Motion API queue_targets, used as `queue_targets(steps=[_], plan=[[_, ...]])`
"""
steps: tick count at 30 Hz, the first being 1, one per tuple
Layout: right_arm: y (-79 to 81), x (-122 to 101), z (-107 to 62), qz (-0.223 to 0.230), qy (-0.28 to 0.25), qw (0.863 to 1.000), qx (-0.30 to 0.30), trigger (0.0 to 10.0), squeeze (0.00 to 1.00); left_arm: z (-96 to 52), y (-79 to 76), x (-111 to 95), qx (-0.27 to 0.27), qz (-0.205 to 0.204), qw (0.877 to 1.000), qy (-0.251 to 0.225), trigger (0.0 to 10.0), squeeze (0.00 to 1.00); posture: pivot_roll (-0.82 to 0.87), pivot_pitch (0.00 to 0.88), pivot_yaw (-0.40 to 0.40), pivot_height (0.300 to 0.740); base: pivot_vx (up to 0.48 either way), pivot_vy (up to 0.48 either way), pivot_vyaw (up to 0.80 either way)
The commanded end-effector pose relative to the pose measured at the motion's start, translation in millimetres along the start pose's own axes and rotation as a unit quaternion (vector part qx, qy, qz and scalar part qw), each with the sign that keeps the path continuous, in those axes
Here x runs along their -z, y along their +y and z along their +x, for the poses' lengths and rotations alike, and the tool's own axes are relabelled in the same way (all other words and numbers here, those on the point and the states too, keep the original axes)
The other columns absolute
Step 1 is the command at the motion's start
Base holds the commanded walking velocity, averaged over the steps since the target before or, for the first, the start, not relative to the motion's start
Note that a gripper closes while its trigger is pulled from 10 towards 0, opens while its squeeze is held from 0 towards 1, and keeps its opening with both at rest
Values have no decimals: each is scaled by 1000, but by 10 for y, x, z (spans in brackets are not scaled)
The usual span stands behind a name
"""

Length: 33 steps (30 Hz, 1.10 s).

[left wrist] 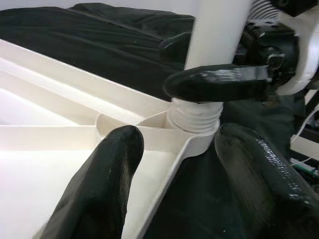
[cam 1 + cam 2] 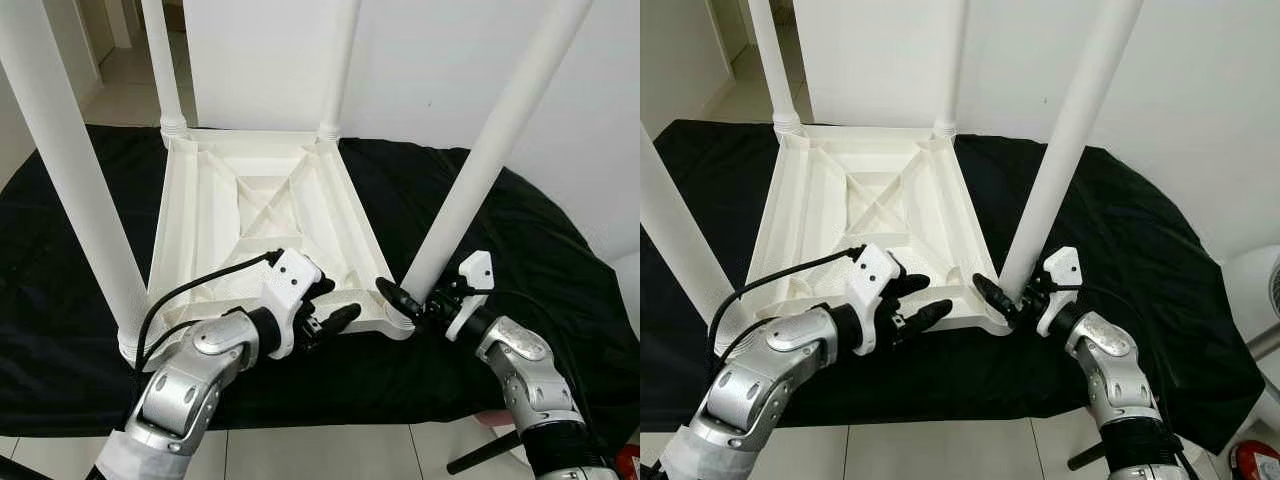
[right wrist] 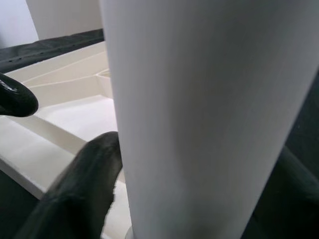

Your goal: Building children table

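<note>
A white children's table (image 2: 250, 215) lies upside down on a black cloth, its ribbed underside facing up and its legs standing up from the corners. My right gripper (image 2: 408, 300) is shut on the near-right leg (image 2: 490, 150) just above its threaded socket (image 1: 195, 115); in the right wrist view one finger (image 3: 82, 191) presses against that leg. My left gripper (image 2: 337, 302) is open at the table's front rim (image 2: 345, 325), close to that same corner. One of its fingers (image 1: 99, 189) is over the inside of the rim and the other is outside it.
The near-left leg (image 2: 70, 190) rises close to my left arm. Two far legs (image 2: 165, 70) stand by the white wall. The black cloth (image 2: 560, 270) covers the work table under the children's table. A white object (image 2: 1260, 290) and a red item (image 2: 1255, 462) sit at the right.
</note>
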State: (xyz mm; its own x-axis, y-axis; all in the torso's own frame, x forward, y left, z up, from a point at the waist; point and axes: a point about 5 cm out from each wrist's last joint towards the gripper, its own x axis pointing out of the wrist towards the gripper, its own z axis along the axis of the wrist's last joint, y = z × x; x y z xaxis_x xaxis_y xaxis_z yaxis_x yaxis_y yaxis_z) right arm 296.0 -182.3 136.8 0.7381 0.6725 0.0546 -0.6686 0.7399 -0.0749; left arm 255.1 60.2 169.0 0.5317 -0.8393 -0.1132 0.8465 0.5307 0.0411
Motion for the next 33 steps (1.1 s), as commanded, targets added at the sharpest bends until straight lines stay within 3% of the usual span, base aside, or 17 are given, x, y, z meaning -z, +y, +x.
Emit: queue_targets(steps=[1,10,15,16,18,19,22,25,27,33], plan=[[17,15,1,2,11,1000,-2,0,0,31,-66,-24,18,7,1000,-8,10000,0,-44,0,-91,740,0,0,0],[135,45,33,12,22,999,28,0,0,76,-98,-37,15,10,1000,-18,10000,0,-42,0,-95,740,0,0,0],[138,62,47,10,32,997,75,0,0,111,-86,-44,8,6,1000,-21,10000,0,-44,0,-92,740,0,0,0],[148,51,65,13,31,993,114,0,0,119,-59,-69,-4,9,999,-32,10000,0,-43,0,-91,740,0,0,0],[148,51,65,13,31,993,114,0,0,119,-59,-69,-4,9,999,-32,10000,0,-43,0,-91,740,0,0,0],[157,41,76,16,30,989,141,0,0,123,-42,-87,-12,11,999,-40,10000,0,-43,0,-91,740,0,0,0],[261,23,142,43,33,959,280,0,0,127,102,-98,-52,-8,998,-39,10000,0,-37,0,-84,740,0,0,0],[280,23,147,45,37,952,301,0,0,126,124,-104,-57,-12,997,-40,10000,0,-37,0,-84,740,0,0,0],[387,26,206,52,38,940,334,0,0,121,177,-111,-68,-21,997,-42,10000,0,-34,0,-79,740,0,0,0],[491,20,290,62,38,933,352,0,0,130,248,-100,-86,-32,995,-34,10000,0,-30,0,-73,740,0,0,0]])
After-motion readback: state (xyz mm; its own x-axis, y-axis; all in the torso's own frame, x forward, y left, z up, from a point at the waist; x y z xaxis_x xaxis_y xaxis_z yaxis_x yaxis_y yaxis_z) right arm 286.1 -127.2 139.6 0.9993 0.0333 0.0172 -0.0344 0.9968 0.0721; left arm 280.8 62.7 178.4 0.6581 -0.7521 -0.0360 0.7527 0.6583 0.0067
